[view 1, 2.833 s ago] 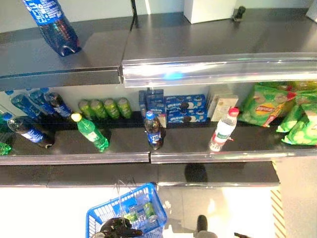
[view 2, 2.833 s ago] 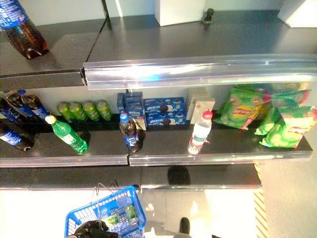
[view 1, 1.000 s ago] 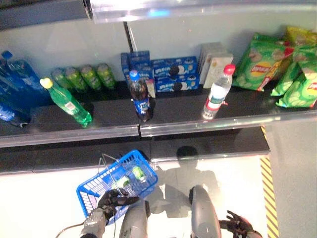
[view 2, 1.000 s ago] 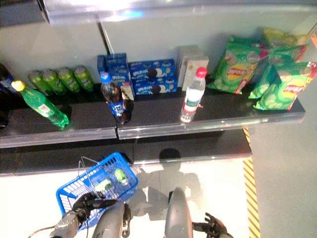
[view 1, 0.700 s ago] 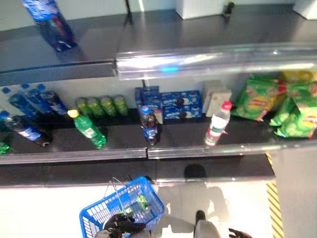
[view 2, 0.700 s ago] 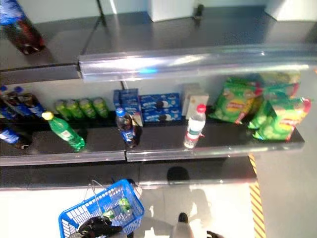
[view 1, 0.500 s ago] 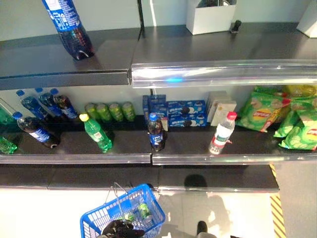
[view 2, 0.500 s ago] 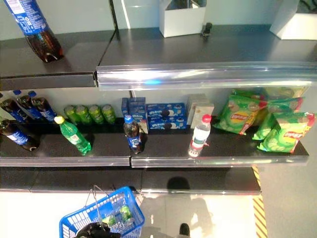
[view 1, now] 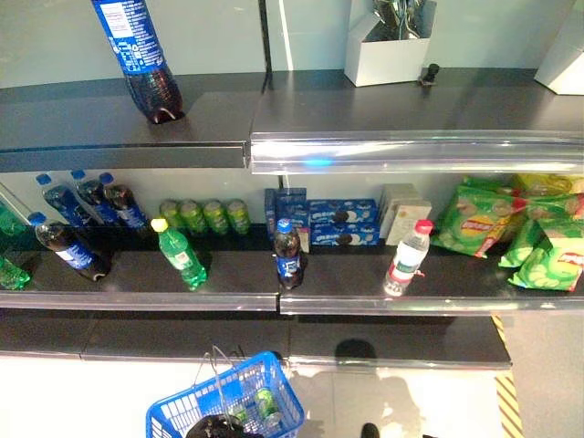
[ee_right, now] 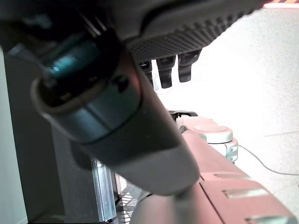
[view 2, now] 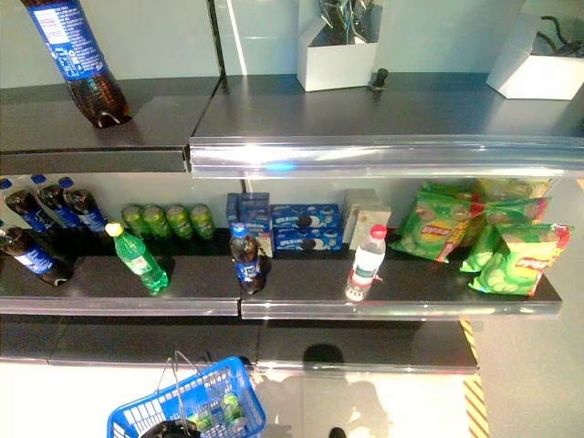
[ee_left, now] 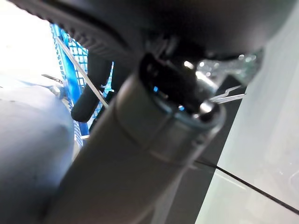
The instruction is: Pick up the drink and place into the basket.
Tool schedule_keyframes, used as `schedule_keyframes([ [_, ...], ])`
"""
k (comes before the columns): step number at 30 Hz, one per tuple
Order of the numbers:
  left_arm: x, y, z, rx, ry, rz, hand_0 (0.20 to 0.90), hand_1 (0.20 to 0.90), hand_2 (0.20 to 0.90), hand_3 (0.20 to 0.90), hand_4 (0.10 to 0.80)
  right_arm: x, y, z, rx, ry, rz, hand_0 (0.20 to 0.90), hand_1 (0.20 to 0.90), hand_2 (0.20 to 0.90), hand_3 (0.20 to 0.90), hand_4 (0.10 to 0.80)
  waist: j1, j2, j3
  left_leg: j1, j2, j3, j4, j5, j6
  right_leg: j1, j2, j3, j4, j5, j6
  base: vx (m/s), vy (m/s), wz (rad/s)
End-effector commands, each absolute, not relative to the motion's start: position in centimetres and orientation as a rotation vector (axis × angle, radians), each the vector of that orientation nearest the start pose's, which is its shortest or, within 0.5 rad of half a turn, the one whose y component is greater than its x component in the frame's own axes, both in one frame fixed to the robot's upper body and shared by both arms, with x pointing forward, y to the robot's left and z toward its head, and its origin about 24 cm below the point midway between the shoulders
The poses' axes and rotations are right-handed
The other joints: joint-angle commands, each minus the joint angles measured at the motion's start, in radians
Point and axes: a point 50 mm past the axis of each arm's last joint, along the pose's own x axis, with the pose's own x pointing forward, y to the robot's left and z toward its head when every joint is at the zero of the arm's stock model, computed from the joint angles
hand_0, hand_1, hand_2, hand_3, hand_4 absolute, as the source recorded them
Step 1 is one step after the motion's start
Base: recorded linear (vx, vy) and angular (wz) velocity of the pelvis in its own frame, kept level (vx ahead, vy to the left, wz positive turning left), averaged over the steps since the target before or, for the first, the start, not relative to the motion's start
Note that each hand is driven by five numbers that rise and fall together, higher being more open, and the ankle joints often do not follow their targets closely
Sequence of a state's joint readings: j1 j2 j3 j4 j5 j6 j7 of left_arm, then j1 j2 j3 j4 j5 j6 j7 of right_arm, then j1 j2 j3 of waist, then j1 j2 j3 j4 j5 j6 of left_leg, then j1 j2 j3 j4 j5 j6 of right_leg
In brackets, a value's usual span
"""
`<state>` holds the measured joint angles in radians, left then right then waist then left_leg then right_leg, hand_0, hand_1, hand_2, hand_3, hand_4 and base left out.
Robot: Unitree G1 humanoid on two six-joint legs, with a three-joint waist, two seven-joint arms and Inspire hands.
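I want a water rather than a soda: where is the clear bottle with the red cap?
The clear red-capped bottle stands near the front edge of the middle shelf, right of the dark cola bottle, in front of the pale boxes.

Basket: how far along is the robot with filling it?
Done: green cans already lie in the basket. In hand: the left hand grips its handle, while the right hand hangs empty. Left: the cola bottle, green bottle and water bottle stand untouched on the shelf; any next drink is yet to be picked.
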<state>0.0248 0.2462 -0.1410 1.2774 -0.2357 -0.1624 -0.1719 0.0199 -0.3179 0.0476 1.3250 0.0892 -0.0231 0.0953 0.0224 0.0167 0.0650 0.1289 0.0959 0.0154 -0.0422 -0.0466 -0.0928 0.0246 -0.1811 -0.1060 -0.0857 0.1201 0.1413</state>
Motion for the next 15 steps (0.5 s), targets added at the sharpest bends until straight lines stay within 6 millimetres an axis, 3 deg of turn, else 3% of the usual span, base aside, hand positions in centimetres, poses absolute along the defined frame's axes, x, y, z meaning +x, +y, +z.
schedule_keyframes([
  [1,12.94,25.23,-13.93,0.045,0.933,0.006,0.300,0.300,0.300,0.200,0.100,8.73,-26.76,-15.38,-0.130,1.238,-0.148,0.900,0.900,0.900,0.900,0.800,0.009,-0.027,0.022,-0.030,0.004,0.044,-0.016,0.052,0.026,0.060,-0.024,-0.003,0.089,-0.101,-0.008,0.000,0.000,0.00],
  [15,12.08,25.70,-14.06,0.030,0.944,0.051,0.300,0.300,0.300,0.200,0.100,8.12,-26.51,-15.58,-0.146,1.255,-0.122,0.900,0.900,0.900,0.900,0.800,0.013,-0.035,0.031,-0.009,0.034,0.067,-0.017,0.052,0.017,0.075,-0.030,-0.027,0.077,-0.096,-0.004,0.042,-0.002,0.02],
])
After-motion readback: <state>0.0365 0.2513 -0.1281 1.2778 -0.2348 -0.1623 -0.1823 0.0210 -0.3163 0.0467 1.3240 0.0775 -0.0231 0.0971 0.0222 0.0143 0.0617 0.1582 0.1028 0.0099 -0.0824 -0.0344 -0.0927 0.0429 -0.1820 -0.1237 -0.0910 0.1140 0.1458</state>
